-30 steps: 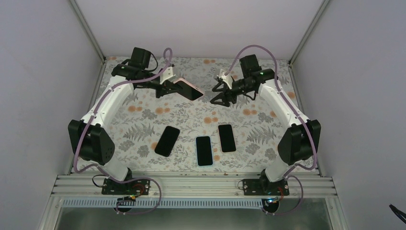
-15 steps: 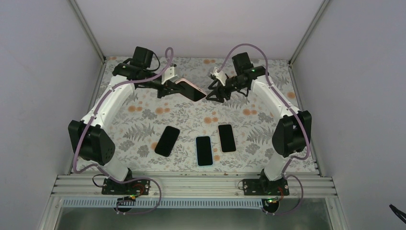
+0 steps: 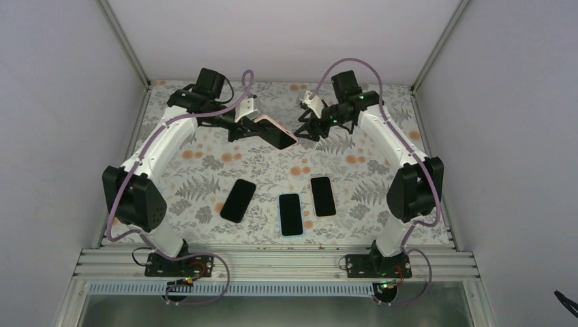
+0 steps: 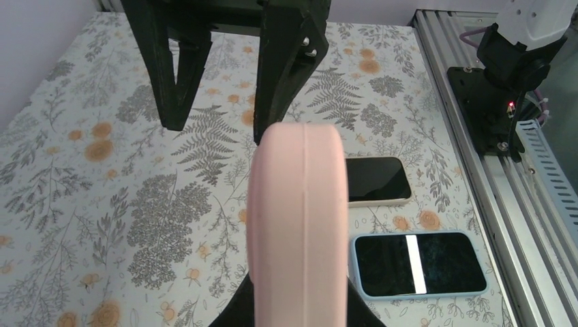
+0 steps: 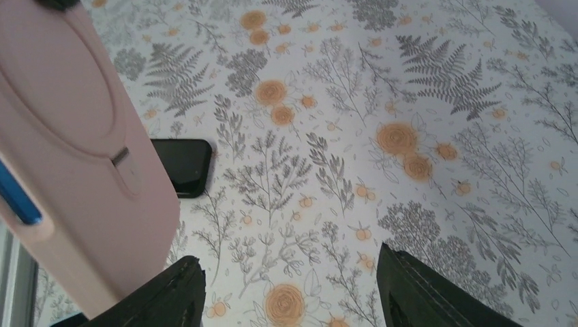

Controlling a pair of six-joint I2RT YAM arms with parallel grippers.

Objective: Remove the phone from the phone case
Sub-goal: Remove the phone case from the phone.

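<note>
A pink phone case (image 3: 268, 125) with the dark phone (image 3: 278, 135) in it hangs above the back of the table, and my left gripper (image 3: 244, 128) is shut on its left end. In the left wrist view the case (image 4: 298, 225) is edge-on and hides my own fingers. My right gripper (image 3: 302, 129) is open right at the case's free right end, with its two fingers (image 4: 174, 68) spread just beyond it. In the right wrist view the case (image 5: 75, 157) fills the left side beside the left finger, and nothing lies between the jaws of the right gripper (image 5: 300, 293).
Three other phones lie flat on the flowered table in front: a black one (image 3: 238, 200), one in a light blue case (image 3: 291, 214) and one in a pale case. The right arm's base (image 4: 504, 75) and the aluminium rail stand at the near edge.
My right gripper has moved left up to the free end of the case, its jaws slightly narrower. My left gripper with the case has shifted a little to the right.
</note>
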